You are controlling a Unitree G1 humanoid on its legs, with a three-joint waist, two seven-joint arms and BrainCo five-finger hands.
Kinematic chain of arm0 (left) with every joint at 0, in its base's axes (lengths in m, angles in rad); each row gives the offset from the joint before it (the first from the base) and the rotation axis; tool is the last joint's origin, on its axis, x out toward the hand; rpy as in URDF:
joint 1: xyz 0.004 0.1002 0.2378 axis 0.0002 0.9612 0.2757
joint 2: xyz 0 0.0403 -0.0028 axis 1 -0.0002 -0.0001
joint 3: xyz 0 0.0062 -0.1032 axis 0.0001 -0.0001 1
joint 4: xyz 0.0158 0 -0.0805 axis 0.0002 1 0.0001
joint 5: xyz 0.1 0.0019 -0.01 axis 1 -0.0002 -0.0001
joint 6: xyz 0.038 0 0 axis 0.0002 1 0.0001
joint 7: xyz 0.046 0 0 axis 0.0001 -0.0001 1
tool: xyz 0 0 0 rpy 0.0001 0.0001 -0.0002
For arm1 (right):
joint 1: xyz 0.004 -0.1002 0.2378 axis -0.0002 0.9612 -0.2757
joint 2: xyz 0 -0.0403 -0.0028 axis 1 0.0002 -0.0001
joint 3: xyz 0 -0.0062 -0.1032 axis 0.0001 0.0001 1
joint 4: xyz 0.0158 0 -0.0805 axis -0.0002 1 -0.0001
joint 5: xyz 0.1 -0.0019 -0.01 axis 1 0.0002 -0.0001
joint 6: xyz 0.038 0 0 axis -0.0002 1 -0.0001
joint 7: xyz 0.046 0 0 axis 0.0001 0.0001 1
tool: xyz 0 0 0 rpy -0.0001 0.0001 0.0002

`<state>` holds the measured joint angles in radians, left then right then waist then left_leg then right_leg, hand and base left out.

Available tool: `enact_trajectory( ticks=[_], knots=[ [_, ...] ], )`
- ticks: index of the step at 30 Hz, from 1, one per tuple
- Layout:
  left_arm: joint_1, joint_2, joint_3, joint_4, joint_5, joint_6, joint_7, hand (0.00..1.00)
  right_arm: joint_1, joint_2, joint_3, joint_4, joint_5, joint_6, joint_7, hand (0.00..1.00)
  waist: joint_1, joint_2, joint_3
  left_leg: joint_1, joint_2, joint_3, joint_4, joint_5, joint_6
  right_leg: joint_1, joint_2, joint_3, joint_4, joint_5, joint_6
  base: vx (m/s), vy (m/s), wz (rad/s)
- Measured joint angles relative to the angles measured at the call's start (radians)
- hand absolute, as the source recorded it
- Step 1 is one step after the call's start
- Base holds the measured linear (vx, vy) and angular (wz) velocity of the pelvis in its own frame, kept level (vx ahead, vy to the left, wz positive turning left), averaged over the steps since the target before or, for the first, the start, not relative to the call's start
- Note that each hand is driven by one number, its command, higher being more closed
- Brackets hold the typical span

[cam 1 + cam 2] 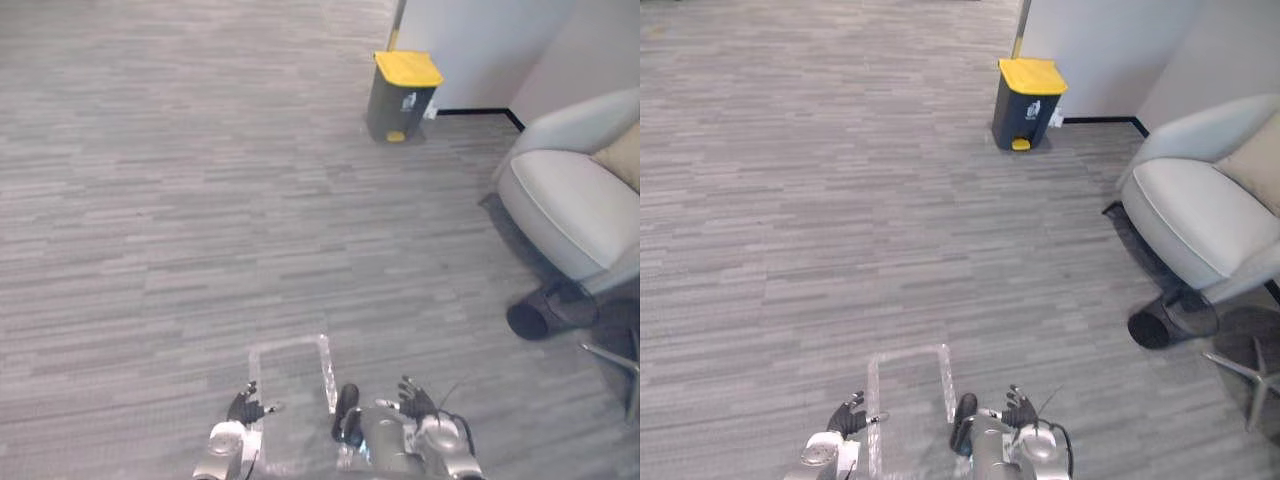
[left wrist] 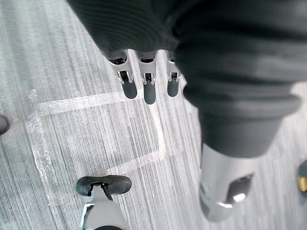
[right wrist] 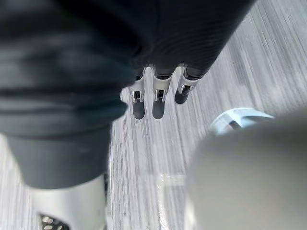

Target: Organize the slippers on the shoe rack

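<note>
Grey carpet bears a taped outline between the left hand and right hand, both loosely spread and empty; which way the slippers lie cannot be told.

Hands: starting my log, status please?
Open and empty: left hand, right hand. Taped square on floor between them. Bin far ahead, armchair to the right.

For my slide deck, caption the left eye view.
Open left hand and right hand by a taped floor square; yellow-lidded bin and pale armchair beyond.
</note>
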<state>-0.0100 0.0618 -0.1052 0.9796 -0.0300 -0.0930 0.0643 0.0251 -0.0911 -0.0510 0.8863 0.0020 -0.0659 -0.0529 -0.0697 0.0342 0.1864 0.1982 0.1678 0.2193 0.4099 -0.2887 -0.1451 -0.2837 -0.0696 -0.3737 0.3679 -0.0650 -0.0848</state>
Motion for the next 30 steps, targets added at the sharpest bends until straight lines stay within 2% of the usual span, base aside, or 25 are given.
enact_trajectory(
  ticks=[1,2,3,4,6,7,9,10,11,12,13,16,17,18,21,22,23,25,26,27,28,29,30],
  knots=[
    [0.005,-0.003,0.003,0.000,0.006,0.001,-0.005,0.00,0.003,0.007,-0.015,0.002,0.004,0.007,-0.001,0.00,0.006,0.009,0.007,-0.081,0.044,-0.017,0.208,0.055,-0.076,0.051,0.023,0.004,-0.043,-0.012,-0.004,0.48,-0.116,-0.10],
    [0.009,-0.005,0.002,0.000,0.008,0.001,-0.007,0.00,0.005,0.009,-0.016,0.001,0.004,0.007,0.000,0.00,0.010,0.010,0.009,-0.116,0.061,-0.023,0.298,0.048,-0.095,0.087,0.038,0.011,-0.070,-0.013,-0.005,0.56,-0.108,-0.39],
    [0.012,-0.012,0.002,-0.001,0.008,0.001,-0.008,0.00,0.012,0.012,-0.016,0.001,0.010,0.008,0.000,0.00,0.014,0.004,0.010,-0.156,0.084,-0.010,0.398,0.015,-0.103,0.165,0.059,0.032,-0.130,-0.013,-0.005,0.42,-0.047,-0.41],
    [0.016,-0.014,0.001,-0.001,0.008,0.001,-0.008,0.00,0.015,0.013,-0.016,0.001,0.010,0.007,-0.001,0.00,0.015,-0.001,0.011,-0.167,0.084,-0.002,0.405,-0.001,-0.084,0.193,0.063,0.049,-0.149,-0.013,-0.005,0.36,0.013,-0.56],
    [0.026,-0.014,-0.001,-0.022,0.008,-0.003,-0.008,0.00,0.008,0.017,-0.015,-0.002,0.020,0.006,-0.002,0.00,0.026,-0.017,0.008,-0.222,0.055,0.003,0.271,-0.057,-0.001,0.247,0.068,0.148,-0.189,-0.008,0.003,0.30,0.111,-0.86],
    [0.028,-0.013,-0.001,-0.025,0.008,-0.003,-0.008,0.00,0.002,0.016,-0.015,-0.002,0.019,0.006,-0.002,0.00,0.031,-0.018,0.008,-0.236,0.041,-0.021,0.225,-0.064,0.009,0.248,0.068,0.174,-0.191,-0.005,0.009,0.20,0.165,-1.22],
    [0.034,-0.008,-0.001,-0.031,0.006,-0.006,-0.008,0.00,-0.012,0.017,-0.014,-0.001,0.019,0.005,-0.004,0.00,0.045,-0.017,0.009,-0.266,-0.024,-0.198,0.033,-0.064,0.018,0.243,0.076,0.280,-0.194,0.002,0.038,0.15,0.240,-1.59],
    [0.033,-0.007,-0.001,-0.034,0.005,-0.007,-0.006,0.00,-0.011,0.012,-0.009,0.002,0.017,0.005,-0.005,0.00,0.052,-0.011,0.007,-0.264,-0.047,-0.322,-0.043,-0.044,0.028,0.239,0.088,0.354,-0.187,0.002,0.065,0.18,0.405,-2.24],
    [0.041,-0.004,-0.001,-0.031,-0.002,-0.008,-0.006,0.00,-0.004,0.010,0.015,0.005,0.015,0.006,-0.006,0.00,0.055,-0.007,0.006,-0.242,-0.043,-0.315,-0.049,0.030,0.027,0.224,0.104,0.433,-0.160,-0.009,0.092,0.12,0.308,-1.97],
    [0.042,-0.002,-0.001,-0.028,-0.005,-0.008,-0.006,0.00,-0.002,0.009,0.019,0.009,0.013,0.008,-0.006,0.00,0.057,-0.014,0.005,-0.227,-0.047,-0.282,-0.049,0.025,0.034,0.221,0.099,0.462,-0.152,-0.013,0.101,0.10,0.385,-1.77],
    [0.044,0.016,0.000,-0.022,-0.013,-0.007,-0.005,0.00,0.018,0.017,0.027,0.008,0.005,0.009,-0.003,0.00,0.042,-0.031,-0.009,-0.208,-0.063,-0.206,-0.063,0.011,0.058,0.215,0.078,0.511,-0.144,-0.020,0.124,0.06,0.256,-1.19],
    [0.044,0.035,-0.001,-0.011,-0.013,-0.008,-0.006,0.00,0.038,0.023,0.030,0.008,-0.002,0.019,-0.002,0.00,0.036,-0.053,-0.014,-0.158,-0.085,-0.086,-0.086,0.004,0.081,0.203,0.053,0.567,-0.159,0.006,0.161,0.06,0.260,-1.20],
    [0.044,0.038,-0.001,-0.003,-0.013,-0.007,-0.006,0.00,0.036,0.023,0.037,0.008,-0.002,0.019,-0.001,0.00,0.030,-0.054,-0.015,-0.144,-0.090,-0.033,-0.096,0.006,0.088,0.192,0.042,0.551,-0.165,0.026,0.168,0.03,0.215,-1.07],
    [0.044,0.039,-0.001,-0.002,-0.013,-0.007,-0.006,0.00,0.035,0.024,0.039,0.008,-0.002,0.019,0.001,0.00,0.029,-0.052,-0.015,-0.141,-0.089,-0.008,-0.100,0.008,0.091,0.178,0.028,0.500,-0.161,0.033,0.156,0.02,0.165,-0.98],
    [0.064,0.047,0.001,-0.001,-0.013,-0.006,-0.006,0.00,0.023,0.020,0.055,0.008,-0.003,0.019,0.006,0.00,0.032,-0.048,-0.012,-0.083,-0.094,0.106,-0.137,0.014,0.101,0.162,-0.079,0.053,-0.057,-0.018,0.082,0.05,0.123,-0.92],
    [0.066,0.048,0.002,0.001,-0.013,-0.006,-0.006,0.00,0.026,0.017,0.055,0.009,-0.003,0.018,0.006,0.00,0.032,-0.044,-0.010,-0.067,-0.093,0.132,-0.144,0.014,0.101,0.161,-0.105,-0.034,-0.029,-0.024,0.069,0.07,0.023,-0.87],
    [0.065,0.044,0.006,0.007,-0.013,-0.005,-0.007,0.00,0.025,0.013,0.056,0.013,-0.003,0.017,0.006,0.00,0.031,-0.045,-0.007,-0.048,-0.097,0.154,-0.155,0.013,0.101,0.150,-0.120,-0.102,-0.006,-0.020,0.056,0.05,-0.010,-0.91],
    [0.061,0.037,0.010,0.016,-0.013,-0.004,-0.010,0.00,0.009,0.001,0.053,0.036,-0.003,0.014,0.006,0.00,0.031,-0.031,-0.001,-0.020,-0.094,0.194,-0.189,0.016,0.105,0.142,-0.111,-0.152,-0.003,-0.008,0.033,0.03,-0.032,-0.85],
    [0.062,0.028,0.010,0.016,-0.013,-0.004,-0.010,0.00,0.000,-0.002,0.052,0.042,-0.003,0.015,0.004,0.00,0.033,-0.022,-0.001,-0.022,-0.086,0.223,-0.208,0.016,0.104,0.145,-0.112,-0.196,-0.023,-0.042,0.009,-0.01,-0.070,-0.65],
    [0.061,0.014,0.009,0.017,-0.013,-0.002,-0.012,0.00,-0.007,-0.006,0.037,0.041,-0.003,0.011,0.005,0.00,0.029,-0.012,0.000,-0.020,-0.080,0.255,-0.224,0.019,0.099,0.143,-0.165,-0.292,0.059,-0.105,-0.010,0.02,-0.074,-0.57],
    [0.058,0.014,0.009,0.015,-0.013,-0.002,-0.012,0.00,-0.006,-0.007,0.031,0.044,-0.003,0.010,0.005,0.00,0.027,-0.015,-0.004,-0.014,-0.081,0.271,-0.229,0.020,0.094,0.150,-0.179,-0.317,0.076,-0.120,-0.001,0.16,-0.264,-2.30],
    [0.061,0.020,0.051,0.031,-0.013,0.012,-0.026,0.00,-0.007,-0.018,0.028,0.086,-0.003,0.006,0.004,0.00,0.066,0.004,-0.004,-0.079,0.029,0.311,0.024,0.005,0.064,0.179,-0.004,-0.158,-0.136,-0.052,0.010,0.23,-0.300,-2.64],
    [0.062,0.015,0.050,0.031,-0.013,0.012,-0.027,0.00,-0.005,-0.024,0.027,0.089,-0.002,0.006,0.004,0.00,0.066,0.014,-0.006,-0.110,0.056,0.281,0.103,-0.011,0.045,0.199,0.030,-0.125,-0.171,-0.044,0.008,0.22,-0.293,-2.58]
  ],
)
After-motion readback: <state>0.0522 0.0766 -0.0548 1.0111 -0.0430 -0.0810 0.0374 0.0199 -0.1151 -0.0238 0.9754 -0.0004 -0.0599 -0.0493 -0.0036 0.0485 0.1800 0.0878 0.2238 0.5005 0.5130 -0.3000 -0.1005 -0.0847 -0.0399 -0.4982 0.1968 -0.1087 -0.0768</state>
